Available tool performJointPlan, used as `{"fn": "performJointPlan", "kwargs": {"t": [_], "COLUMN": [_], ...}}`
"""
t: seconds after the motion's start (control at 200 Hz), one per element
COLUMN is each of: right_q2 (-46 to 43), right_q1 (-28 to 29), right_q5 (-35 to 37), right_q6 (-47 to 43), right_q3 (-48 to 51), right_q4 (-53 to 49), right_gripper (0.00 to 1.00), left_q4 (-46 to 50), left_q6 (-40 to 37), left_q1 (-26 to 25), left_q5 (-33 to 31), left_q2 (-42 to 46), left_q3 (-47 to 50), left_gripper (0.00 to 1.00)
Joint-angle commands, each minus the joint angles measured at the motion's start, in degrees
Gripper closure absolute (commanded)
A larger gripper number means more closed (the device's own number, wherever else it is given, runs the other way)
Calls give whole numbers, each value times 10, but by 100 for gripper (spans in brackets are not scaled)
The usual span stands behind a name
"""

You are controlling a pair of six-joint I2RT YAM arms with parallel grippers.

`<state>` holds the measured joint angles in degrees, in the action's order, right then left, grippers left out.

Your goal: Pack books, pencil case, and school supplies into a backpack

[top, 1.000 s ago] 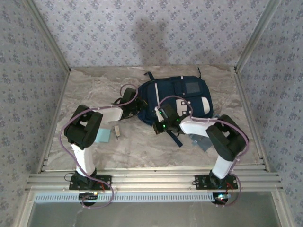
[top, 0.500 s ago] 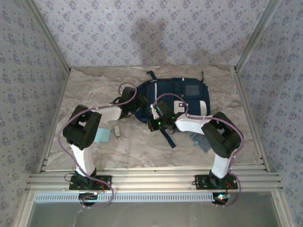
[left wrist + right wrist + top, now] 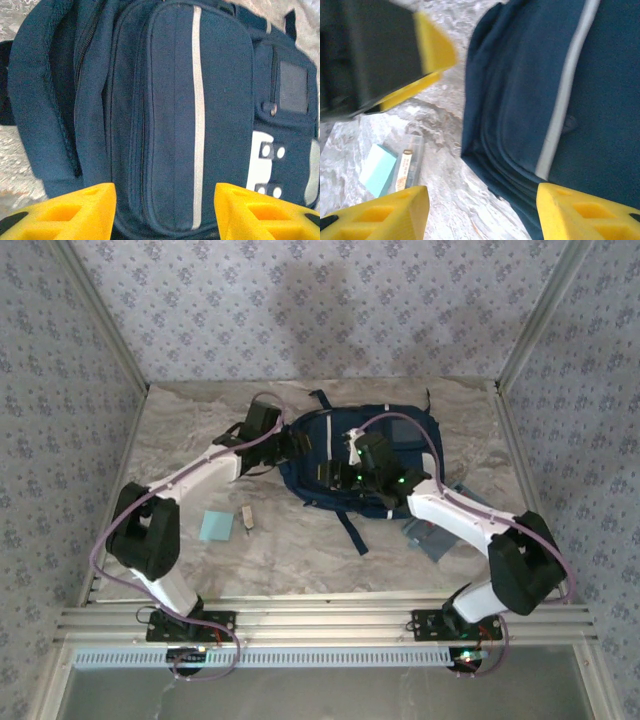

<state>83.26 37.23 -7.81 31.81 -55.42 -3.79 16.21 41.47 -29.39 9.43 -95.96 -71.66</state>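
Note:
The navy-blue backpack (image 3: pixel 322 432) with white stripes lies flat at the back middle of the table. My left gripper (image 3: pixel 293 445) hovers at its left end, open, with only backpack (image 3: pixel 175 100) fabric showing between the yellow fingers (image 3: pixel 75 215). My right gripper (image 3: pixel 330 475) is at the pack's near-left edge, open and holding nothing (image 3: pixel 482 215). The light-blue pad (image 3: pixel 214 526) and the small beige block (image 3: pixel 246 517) lie on the table to the left. The grey pencil case (image 3: pixel 428 538) lies at the right, partly under my right arm. The books are hidden.
A dark strap (image 3: pixel 352 530) trails from the backpack toward the near edge. The left gripper's yellow finger (image 3: pixel 432 50) shows close above the right one. Papered walls stand on three sides; a metal rail (image 3: pixel 320 620) runs along the near edge.
Both grippers have opened. The left arm has reached back along the pack's left end. The right gripper has let go of the strap and risen over the pack's near edge.

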Motion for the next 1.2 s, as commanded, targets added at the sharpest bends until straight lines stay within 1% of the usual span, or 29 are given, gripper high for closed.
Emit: {"fn": "performJointPlan", "kwargs": {"t": [0.0,0.07,0.14,0.265,0.33,0.355,0.45,0.535,0.645,0.765,0.949,1.194], "right_q2": [-24,-36,-55,-108,-129,-135,-145,-146,-132,-112,-95,-84], "right_q1": [-13,-24,-33,-43,-44,-45,-58,-83,-128,-160,-173,-173], "right_q5": [37,47,53,53,63,68,74,67,63,63,54,44], "right_q6": [71,120,172,269,302,308,320,332,329,314,305,308], "right_q3": [11,20,43,118,146,153,177,205,227,226,220,232], "right_q4": [-105,-149,-169,-140,-135,-140,-144,-111,-68,-44,-27,-8], "right_gripper": [40,39,38,37,30,29,28,27,27,28,28,28], "left_q4": [100,122,133,138,143,145,156,174,194,200,182,149], "left_q6": [-95,-139,-174,-218,-238,-248,-285,-313,-330,-348,-369,-381], "left_q1": [-29,-49,-68,-95,-106,-110,-122,-125,-127,-126,-127,-134], "left_q5": [-2,-1,-3,-6,-13,-16,-29,-28,-34,-41,-76,-71], "left_q2": [18,20,22,25,23,22,9,-13,-44,-73,-108,-136], "left_q3": [-15,-9,3,24,27,28,28,18,5,-3,-23,-47], "left_gripper": [46,46,46,46,46,46,45,46,46,46,47,47]}}
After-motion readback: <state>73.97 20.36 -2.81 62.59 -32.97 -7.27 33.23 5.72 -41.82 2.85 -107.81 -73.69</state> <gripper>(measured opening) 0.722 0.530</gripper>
